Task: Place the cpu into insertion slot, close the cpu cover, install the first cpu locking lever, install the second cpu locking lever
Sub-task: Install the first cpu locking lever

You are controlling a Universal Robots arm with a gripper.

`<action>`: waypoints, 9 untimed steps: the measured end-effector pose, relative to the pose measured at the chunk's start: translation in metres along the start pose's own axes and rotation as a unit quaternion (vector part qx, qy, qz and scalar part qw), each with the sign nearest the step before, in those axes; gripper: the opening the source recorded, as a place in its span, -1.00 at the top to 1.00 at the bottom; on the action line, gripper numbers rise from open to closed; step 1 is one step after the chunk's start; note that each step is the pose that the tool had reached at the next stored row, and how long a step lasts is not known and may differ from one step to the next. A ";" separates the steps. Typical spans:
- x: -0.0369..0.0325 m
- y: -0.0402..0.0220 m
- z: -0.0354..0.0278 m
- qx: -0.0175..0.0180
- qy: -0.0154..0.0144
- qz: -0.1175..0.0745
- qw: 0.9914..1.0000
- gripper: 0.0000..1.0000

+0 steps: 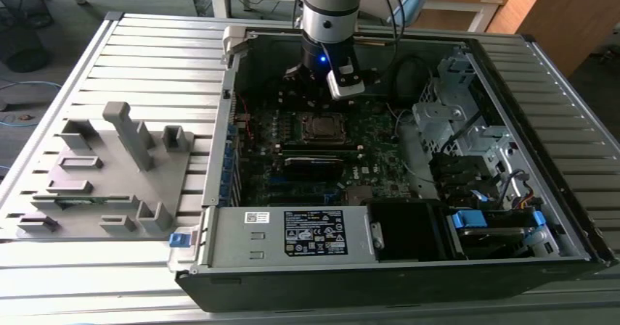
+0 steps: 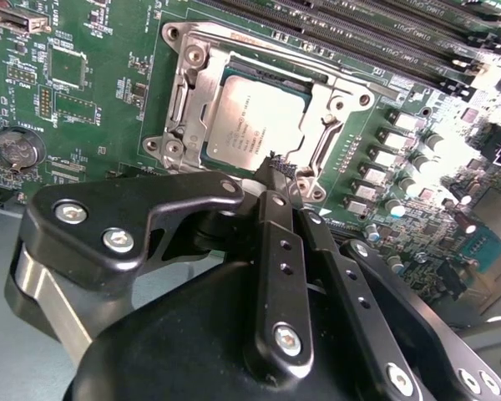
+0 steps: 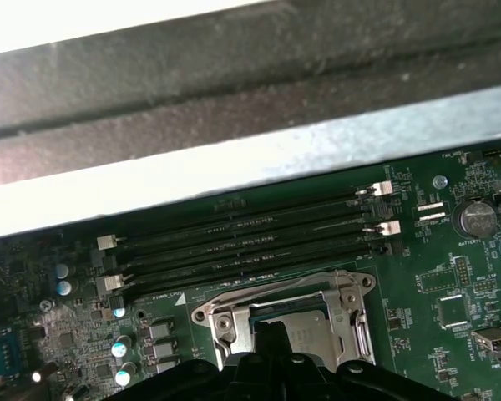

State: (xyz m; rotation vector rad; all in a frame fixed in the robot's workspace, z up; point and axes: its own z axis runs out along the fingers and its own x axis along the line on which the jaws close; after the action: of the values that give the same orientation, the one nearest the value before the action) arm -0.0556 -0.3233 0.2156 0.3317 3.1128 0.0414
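The cpu [image 2: 249, 125] lies flat in the insertion slot [image 1: 320, 127] on the dark green motherboard. Its pale grey top shows through the window of the cpu cover [image 2: 351, 93], which lies down flat around it. My gripper [image 2: 275, 165] hovers just over one edge of the socket. Its black fingers [image 2: 277, 242] are pressed together at the tips, with nothing seen between them. In the first wrist view the cover [image 3: 352, 316] and cpu [image 3: 307, 332] sit just beyond the gripper [image 3: 271, 334]. In the exterior view the gripper [image 1: 315, 87] hangs inside the open case, just behind the socket.
Long black memory slots [image 3: 250, 238] run beside the socket, with the case's metal wall [image 3: 234, 167] close behind them. A coin battery [image 2: 18, 150] and capacitors [image 2: 401, 159] flank the socket. A power supply [image 1: 290, 234] and drive cages [image 1: 455, 114] fill the case. A grey fixture [image 1: 107, 173] stands outside it.
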 end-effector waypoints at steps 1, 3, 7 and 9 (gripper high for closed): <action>0.0000 0.0000 0.0000 0.000 0.000 0.000 1.000 0.79; 0.0001 0.0000 -0.0001 0.000 0.002 0.000 1.000 0.79; 0.0001 0.0000 -0.0001 0.000 0.002 0.000 1.000 0.79; -0.0001 -0.0004 0.0000 0.000 0.002 0.000 1.000 0.79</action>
State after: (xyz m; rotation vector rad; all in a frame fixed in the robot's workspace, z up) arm -0.0556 -0.3237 0.2156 0.3321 3.1161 0.0411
